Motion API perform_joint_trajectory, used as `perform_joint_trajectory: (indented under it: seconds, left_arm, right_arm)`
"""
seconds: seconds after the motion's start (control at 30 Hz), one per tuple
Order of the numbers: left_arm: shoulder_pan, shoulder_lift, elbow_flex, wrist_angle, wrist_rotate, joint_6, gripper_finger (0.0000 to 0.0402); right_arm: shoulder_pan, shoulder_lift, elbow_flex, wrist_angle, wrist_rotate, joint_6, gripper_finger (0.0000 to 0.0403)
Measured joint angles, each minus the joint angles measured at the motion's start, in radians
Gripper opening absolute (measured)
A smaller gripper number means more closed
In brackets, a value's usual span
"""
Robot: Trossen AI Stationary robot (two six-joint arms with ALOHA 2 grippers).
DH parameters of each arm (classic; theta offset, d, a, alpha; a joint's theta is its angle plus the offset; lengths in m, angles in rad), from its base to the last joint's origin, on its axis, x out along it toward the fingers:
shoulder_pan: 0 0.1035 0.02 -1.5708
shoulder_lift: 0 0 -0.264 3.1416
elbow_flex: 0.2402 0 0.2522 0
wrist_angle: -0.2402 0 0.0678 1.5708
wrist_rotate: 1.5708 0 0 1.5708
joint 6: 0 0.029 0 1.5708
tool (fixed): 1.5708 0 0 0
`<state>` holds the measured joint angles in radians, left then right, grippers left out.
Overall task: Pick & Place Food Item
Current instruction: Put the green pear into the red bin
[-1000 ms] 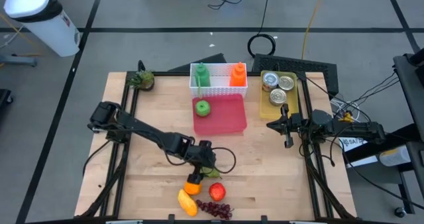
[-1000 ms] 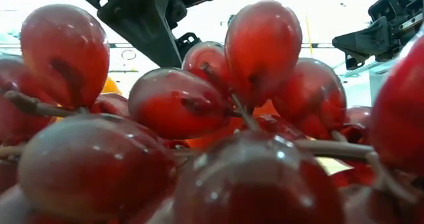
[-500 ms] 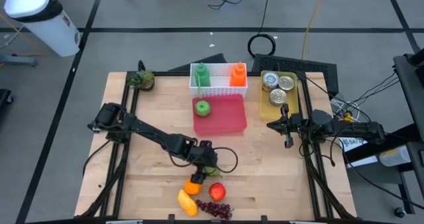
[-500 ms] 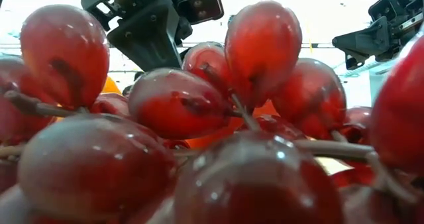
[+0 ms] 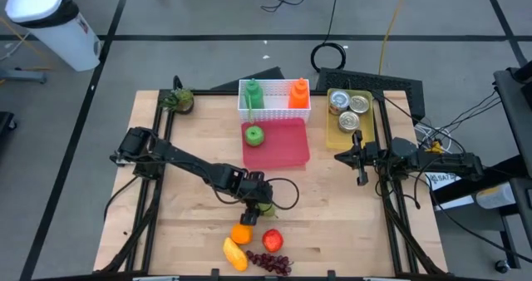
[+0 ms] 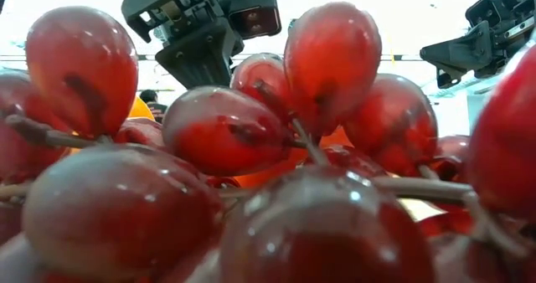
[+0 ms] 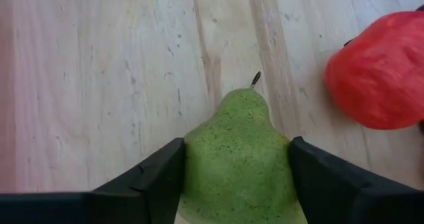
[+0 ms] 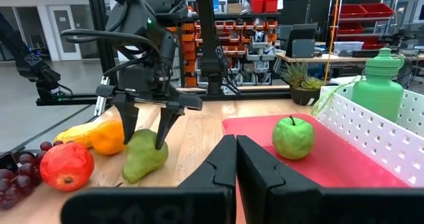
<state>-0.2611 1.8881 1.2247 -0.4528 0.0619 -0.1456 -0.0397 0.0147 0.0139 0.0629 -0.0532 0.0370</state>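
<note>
Nearest the front edge of the table (image 5: 332,223): grape bunch (image 5: 270,263), with a yellow fruit (image 5: 234,253) and a red apple (image 5: 272,239) just beside it, and an orange (image 5: 242,234) just behind the yellow fruit. Grapes fill most of the low view. Next back, left gripper (image 5: 259,204) is clamped on the green pear (image 7: 240,159), both fingers (image 7: 149,179) pressed against its sides; pear sits on the wood next to the orange and red apple, stem pointing away from the wrist. In the right wrist view the pear leans tilted under the left fingers. Mid-table, a red tray (image 5: 283,145) with a green apple (image 5: 253,135) on it. Right gripper (image 5: 360,177) is parked near the right edge, fingers together, holding nothing. Farthest: white basket (image 5: 274,108) with a green bottle (image 5: 253,93) and an orange bottle (image 5: 298,93), a yellow tray of cans (image 5: 347,110) to its right, a small plant (image 5: 178,100) at the far left corner.
</note>
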Motion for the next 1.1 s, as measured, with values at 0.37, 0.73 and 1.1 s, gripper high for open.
perform_joint_trajectory:
  seconds: [0.37,0.73,1.1]
  left_arm:
    - [0.034,-0.032,-0.007,0.080,-0.055,0.019,0.0240]
    - [0.105,-0.047,-0.009,0.293,-0.096,0.073,0.0230]
    - [0.149,-0.051,-0.035,0.642,-0.055,0.100,0.0185]
  right_arm:
    - [0.000,0.000,0.000,0.000,0.000,0.000,0.0000]
    - [0.000,0.000,0.000,0.000,0.000,0.000,0.0000]
    - [0.000,0.000,0.001,0.000,0.000,0.000,0.0000]
